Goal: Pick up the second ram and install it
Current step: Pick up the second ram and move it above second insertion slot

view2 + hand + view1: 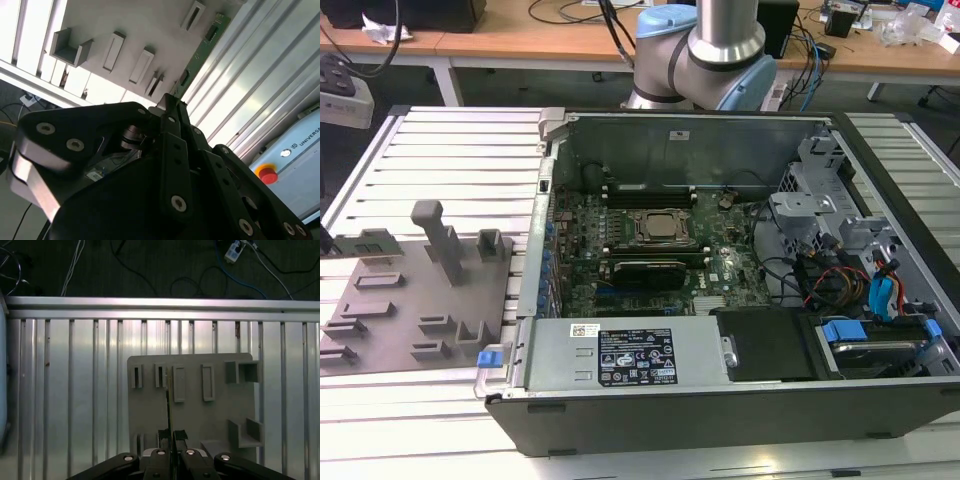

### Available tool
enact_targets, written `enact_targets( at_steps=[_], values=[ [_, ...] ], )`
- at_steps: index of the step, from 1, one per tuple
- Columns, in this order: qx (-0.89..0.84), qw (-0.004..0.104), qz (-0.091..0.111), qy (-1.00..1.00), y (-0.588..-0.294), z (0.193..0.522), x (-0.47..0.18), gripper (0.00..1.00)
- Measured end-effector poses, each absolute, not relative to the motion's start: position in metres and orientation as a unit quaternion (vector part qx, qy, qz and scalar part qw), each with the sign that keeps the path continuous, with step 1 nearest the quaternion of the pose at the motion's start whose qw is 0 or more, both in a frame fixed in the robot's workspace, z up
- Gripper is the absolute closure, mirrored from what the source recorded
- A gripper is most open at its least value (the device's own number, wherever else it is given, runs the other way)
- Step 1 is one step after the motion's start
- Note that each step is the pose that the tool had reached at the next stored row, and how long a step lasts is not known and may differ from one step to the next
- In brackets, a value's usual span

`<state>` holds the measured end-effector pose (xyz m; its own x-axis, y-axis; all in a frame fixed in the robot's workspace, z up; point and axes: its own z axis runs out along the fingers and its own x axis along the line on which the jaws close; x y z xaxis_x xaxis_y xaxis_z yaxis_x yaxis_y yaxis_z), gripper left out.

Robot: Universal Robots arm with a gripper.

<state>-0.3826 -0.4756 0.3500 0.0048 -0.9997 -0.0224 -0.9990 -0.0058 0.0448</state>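
The end effector (170, 434) is clamped on the second ram (200, 52), which juts out past its fingertips above the grey holder plate (210, 415), so pick-up looks done, with seating it in the computer case (670, 135) not yet done.

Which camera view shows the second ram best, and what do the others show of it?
The second wrist view: the second ram shows its green face, reaching out from the tool that grips it. The first wrist view shows the ram edge-on, a thin dark line over the grey fixture plate.
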Motion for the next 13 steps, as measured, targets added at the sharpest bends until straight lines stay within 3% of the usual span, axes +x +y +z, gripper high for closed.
enact_targets(
  at_steps=[13],
  values=[
    [0.709, 0.008, -0.024, -0.705, -0.475, 0.371, -0.383, 0.86]
  ],
)
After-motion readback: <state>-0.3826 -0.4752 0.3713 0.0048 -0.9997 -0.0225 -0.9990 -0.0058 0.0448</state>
